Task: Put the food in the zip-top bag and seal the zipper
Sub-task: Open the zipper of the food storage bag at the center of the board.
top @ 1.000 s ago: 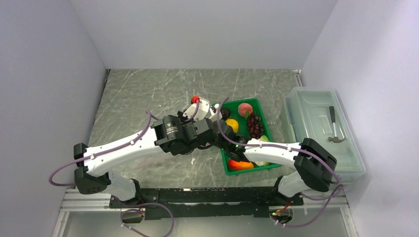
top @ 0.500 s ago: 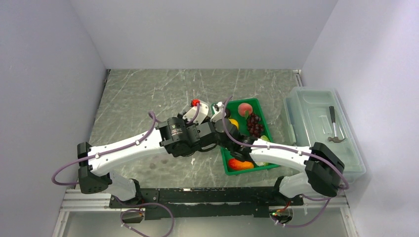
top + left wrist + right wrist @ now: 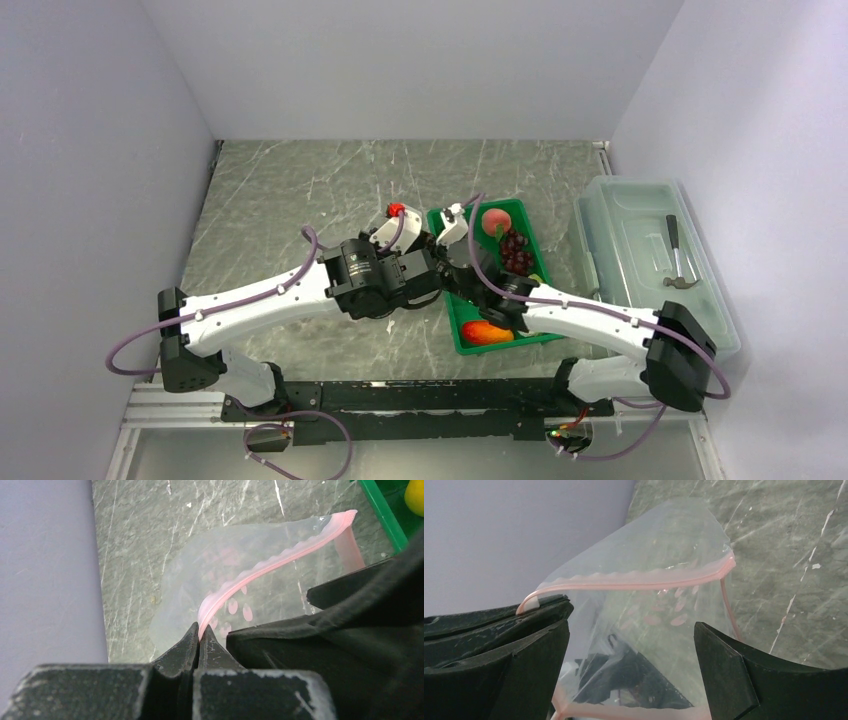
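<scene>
The pink zipper (image 3: 280, 560) is pinched at one end by the left fingers (image 3: 192, 640), shut tight on the strip. The clear zip-top bag (image 3: 240, 550) is held up off the grey surface (image 3: 290, 190), just left of the green tray (image 3: 510, 343). The bag's mouth is seen parted. The right fingers (image 3: 539, 650) are spread wide on either side of it, with nothing gripped. The food is seen lying in the tray: the grape bunch (image 3: 514, 252) towards the far end, the red-orange fruit (image 3: 485, 332) at the near end, and the lemon (image 3: 415, 495) glimpsed at the tray's left side.
</scene>
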